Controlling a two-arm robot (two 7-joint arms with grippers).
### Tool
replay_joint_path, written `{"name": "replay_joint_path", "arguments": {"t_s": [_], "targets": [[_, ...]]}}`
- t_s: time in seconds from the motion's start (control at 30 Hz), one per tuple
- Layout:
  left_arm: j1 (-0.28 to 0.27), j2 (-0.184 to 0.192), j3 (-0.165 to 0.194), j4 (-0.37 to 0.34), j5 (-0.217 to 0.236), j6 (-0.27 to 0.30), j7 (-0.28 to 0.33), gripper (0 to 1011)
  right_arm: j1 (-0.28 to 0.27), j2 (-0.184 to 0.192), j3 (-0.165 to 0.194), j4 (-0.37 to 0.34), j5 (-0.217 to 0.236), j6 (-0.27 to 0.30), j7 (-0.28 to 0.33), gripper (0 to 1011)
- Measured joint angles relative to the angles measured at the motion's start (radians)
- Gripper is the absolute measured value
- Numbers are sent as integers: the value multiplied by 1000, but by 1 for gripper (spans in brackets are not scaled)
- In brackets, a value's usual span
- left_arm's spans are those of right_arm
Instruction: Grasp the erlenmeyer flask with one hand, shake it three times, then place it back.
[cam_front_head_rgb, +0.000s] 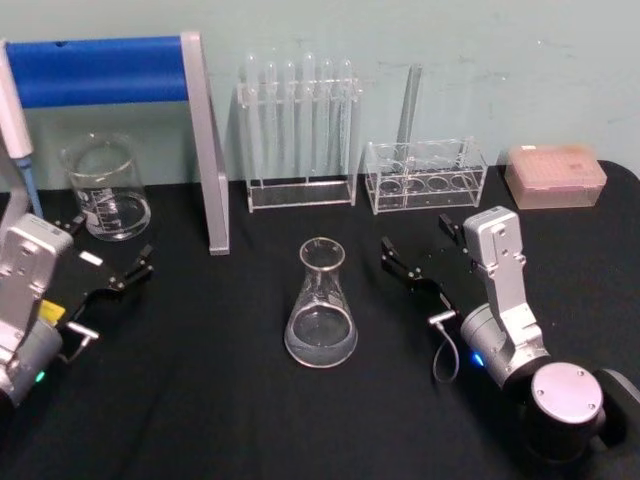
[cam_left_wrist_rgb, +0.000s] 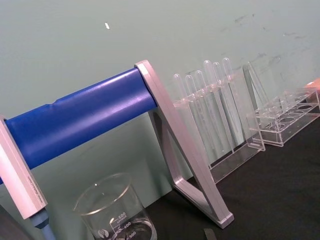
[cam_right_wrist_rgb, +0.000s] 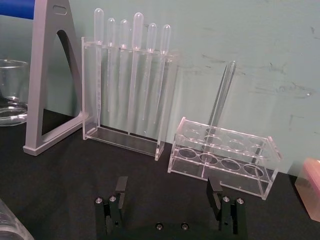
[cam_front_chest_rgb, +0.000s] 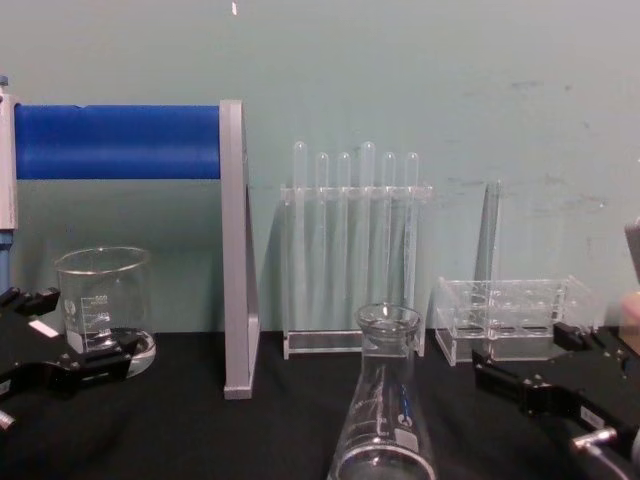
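Observation:
The clear glass erlenmeyer flask (cam_front_head_rgb: 320, 305) stands upright on the black table at the centre, with a little liquid at its base; the chest view shows its neck and blue mark (cam_front_chest_rgb: 385, 415). My right gripper (cam_front_head_rgb: 423, 257) hovers just right of the flask, apart from it, open with nothing between its fingers. In the right wrist view the right gripper (cam_right_wrist_rgb: 167, 192) is spread wide, and an edge of the flask (cam_right_wrist_rgb: 7, 225) shows at a corner. My left gripper (cam_front_head_rgb: 103, 250) rests open at the far left, beside the beaker.
A glass beaker (cam_front_head_rgb: 106, 190) stands at the back left under a stand with a blue bar (cam_front_head_rgb: 100, 70) and grey leg (cam_front_head_rgb: 210, 160). Behind the flask are a rack of upside-down test tubes, a tube rack (cam_front_head_rgb: 425, 175) and a pink box (cam_front_head_rgb: 555, 175).

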Motion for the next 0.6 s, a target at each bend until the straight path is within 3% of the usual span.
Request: {"name": "replay_joint_path", "arguments": {"t_s": [0.6], "targets": [[0,0,0,0,0,0,0,1001,0,1,-2,-2,1,-2,1,1000]]}}
